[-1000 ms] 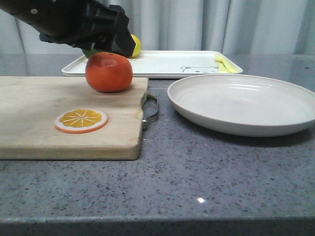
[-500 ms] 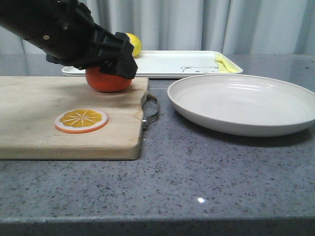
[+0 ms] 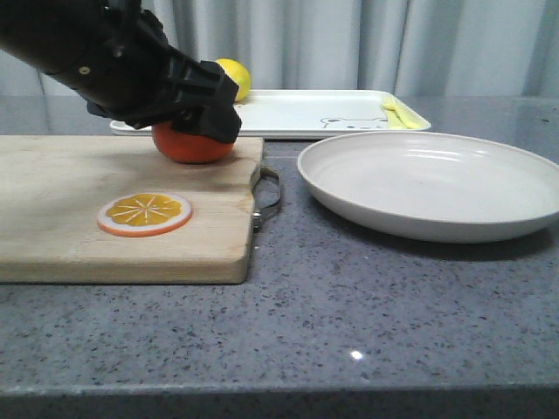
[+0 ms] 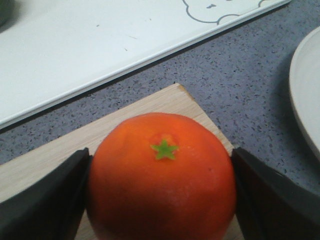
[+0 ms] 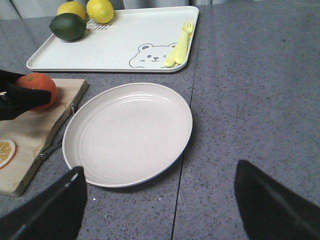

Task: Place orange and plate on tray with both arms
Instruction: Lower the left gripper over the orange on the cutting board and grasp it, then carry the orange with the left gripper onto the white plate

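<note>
The orange point(image 3: 192, 148) rests on the far right corner of a wooden cutting board point(image 3: 87, 244). My left gripper point(image 3: 199, 118) has come down over it. In the left wrist view the orange point(image 4: 160, 185) fills the gap of the left gripper point(image 4: 160, 155), both black fingers point(image 4: 45, 200) against its sides. The off-white plate point(image 3: 428, 188) lies on the grey counter right of the board. Behind both is the white tray point(image 3: 297, 113) with the bear drawing. My right gripper point(image 5: 160, 200) hangs open above the counter beside the plate point(image 5: 127, 132), holding nothing.
An orange slice point(image 3: 144, 214) lies on the board. On the tray point(image 5: 115, 47) sit two lemons point(image 5: 100, 10), a dark lime point(image 5: 67, 26) and a yellow fork point(image 5: 180, 45). The board's metal handle point(image 3: 271, 196) points at the plate.
The left arm came down from above the orange until its fingers flank the fruit, then barely moved. The orange, plate and tray stay where they were.
</note>
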`<state>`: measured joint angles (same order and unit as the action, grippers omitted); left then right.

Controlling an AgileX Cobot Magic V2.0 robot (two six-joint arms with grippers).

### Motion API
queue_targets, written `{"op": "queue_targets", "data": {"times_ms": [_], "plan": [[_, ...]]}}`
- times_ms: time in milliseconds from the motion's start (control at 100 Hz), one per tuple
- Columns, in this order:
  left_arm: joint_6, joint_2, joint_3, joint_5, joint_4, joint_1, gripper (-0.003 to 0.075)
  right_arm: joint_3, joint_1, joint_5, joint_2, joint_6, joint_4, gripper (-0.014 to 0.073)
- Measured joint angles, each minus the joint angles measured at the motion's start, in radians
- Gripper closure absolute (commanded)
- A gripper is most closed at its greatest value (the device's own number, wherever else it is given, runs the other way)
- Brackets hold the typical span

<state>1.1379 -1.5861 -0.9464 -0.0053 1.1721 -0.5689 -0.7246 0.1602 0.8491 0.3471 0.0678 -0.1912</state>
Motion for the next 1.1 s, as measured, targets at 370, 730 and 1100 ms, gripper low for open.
{"op": "queue_targets", "data": {"times_ms": [370, 730, 1100], "plan": [[0.004, 0.031, 0.0, 0.005, -0.025, -0.042, 0.0477, 0.0, 0.0, 0.0, 0.0, 0.0, 0.0, -0.001], [0.005, 0.055, -0.073, 0.015, -0.03, -0.178, 0.0477, -0.001, 0.0, 0.0, 0.0, 0.0, 0.0, -0.001], [0.007, -0.08, -0.237, 0.023, -0.03, -0.309, 0.0477, -0.002, 0.0, 0.0, 0.0, 0.0, 0.0, -0.001]]}}
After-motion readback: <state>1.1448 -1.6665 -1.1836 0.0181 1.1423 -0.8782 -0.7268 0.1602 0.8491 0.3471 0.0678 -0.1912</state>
